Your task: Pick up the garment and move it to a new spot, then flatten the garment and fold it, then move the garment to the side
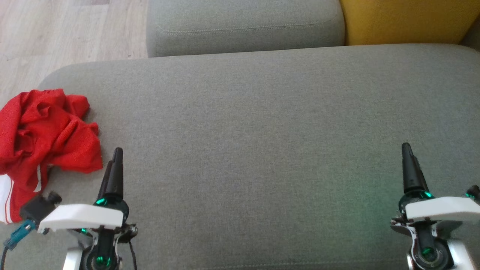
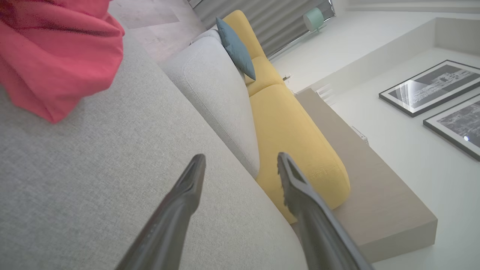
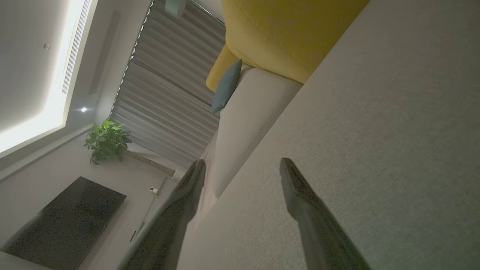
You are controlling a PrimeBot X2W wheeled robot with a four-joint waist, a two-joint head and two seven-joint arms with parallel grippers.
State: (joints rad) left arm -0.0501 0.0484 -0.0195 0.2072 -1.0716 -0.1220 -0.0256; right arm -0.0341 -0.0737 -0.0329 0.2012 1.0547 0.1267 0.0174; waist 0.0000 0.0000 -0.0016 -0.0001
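**Crumpled red mesh garment (image 1: 45, 135) lies far left**

It rests on the grey fabric sofa seat (image 1: 262, 131), just beside the left gripper (image 2: 241, 157). That and the right gripper (image 3: 242, 163) gape wide, holding nothing. Yellow cushion (image 1: 405, 20) upper right.

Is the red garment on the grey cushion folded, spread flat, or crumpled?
Crumpled. The red garment lies bunched in a heap with irregular creases at the left end of the grey cushion, not flat.
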